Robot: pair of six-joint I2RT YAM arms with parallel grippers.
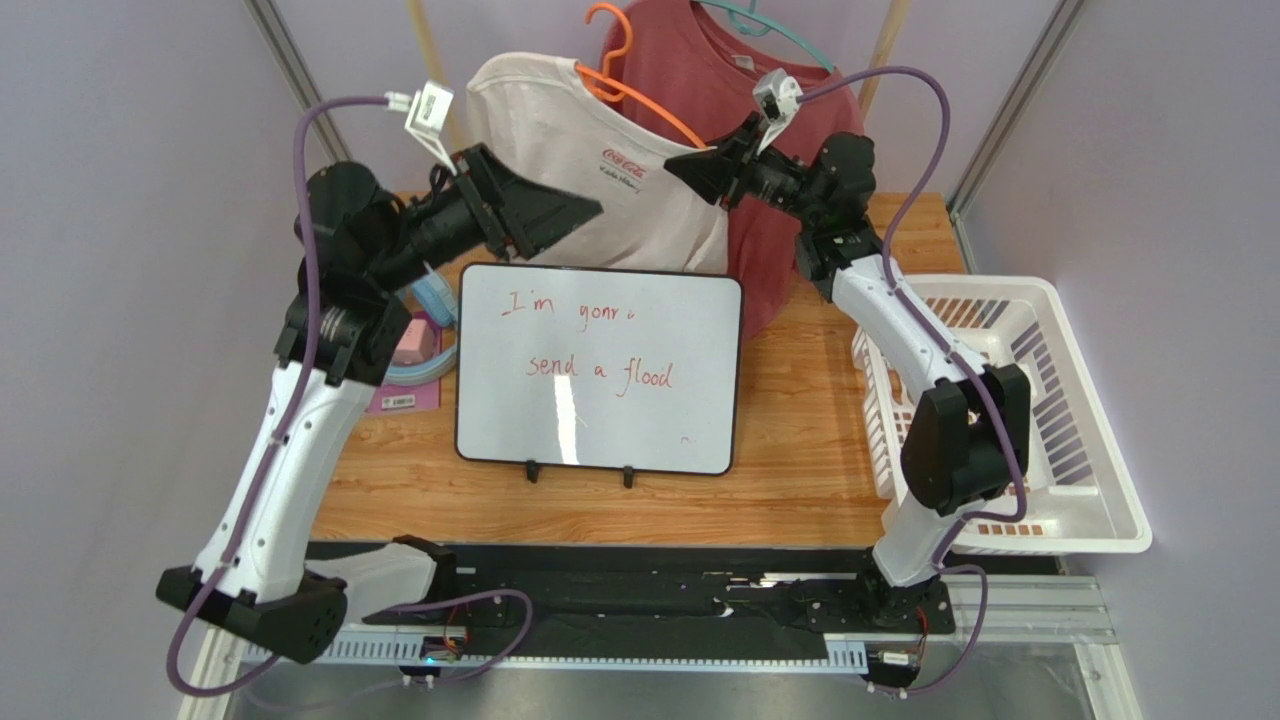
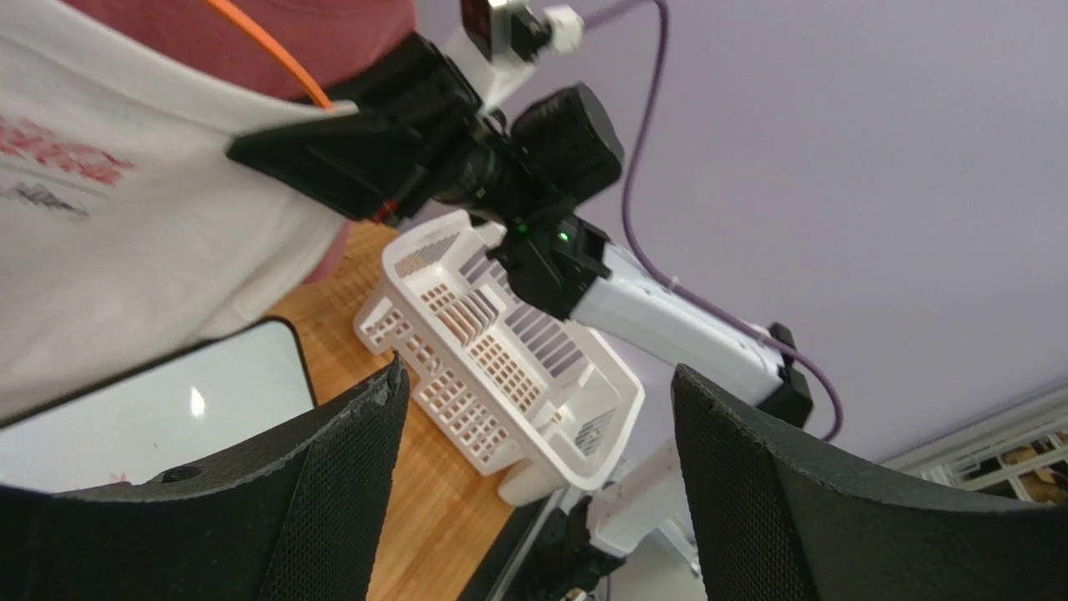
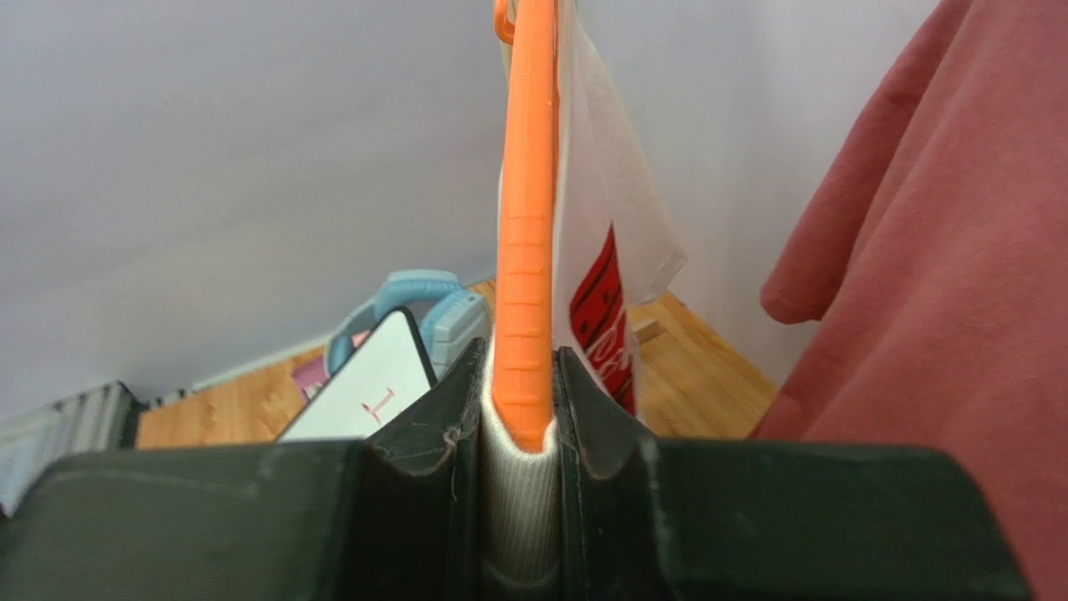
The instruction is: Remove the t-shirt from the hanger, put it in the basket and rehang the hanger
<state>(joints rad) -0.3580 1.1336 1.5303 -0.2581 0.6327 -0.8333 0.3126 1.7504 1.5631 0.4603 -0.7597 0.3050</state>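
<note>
- From the top camera, your white t-shirt (image 1: 601, 165) hangs on the orange hanger (image 1: 649, 93) at the back of the table, just in front of a red shirt (image 1: 781, 135). The right gripper (image 1: 673, 165) meets the hanger's sloping arm. The left gripper (image 1: 589, 207) points at the shirt's chest from the other side, above the whiteboard (image 1: 598, 368). That looks like a split of work: one arm steadies, the other pulls.
- From the left wrist camera, the left gripper (image 2: 539, 376) stands wide apart with nothing between its fingers (image 2: 339, 501). The white t-shirt (image 2: 113, 251) lies off to its left, not touched. Across from you the right gripper (image 2: 251, 148) sits at the shirt's shoulder edge, with the white basket (image 2: 502, 363) behind on the table.
- From the right wrist camera, the right gripper (image 3: 520, 376) is clamped on the orange hanger (image 3: 527, 226), with a strip of ribbed white cloth pinched in as well. I judge that the trapped cloth may resist when you pull the white t-shirt (image 3: 602, 251) free.
</note>
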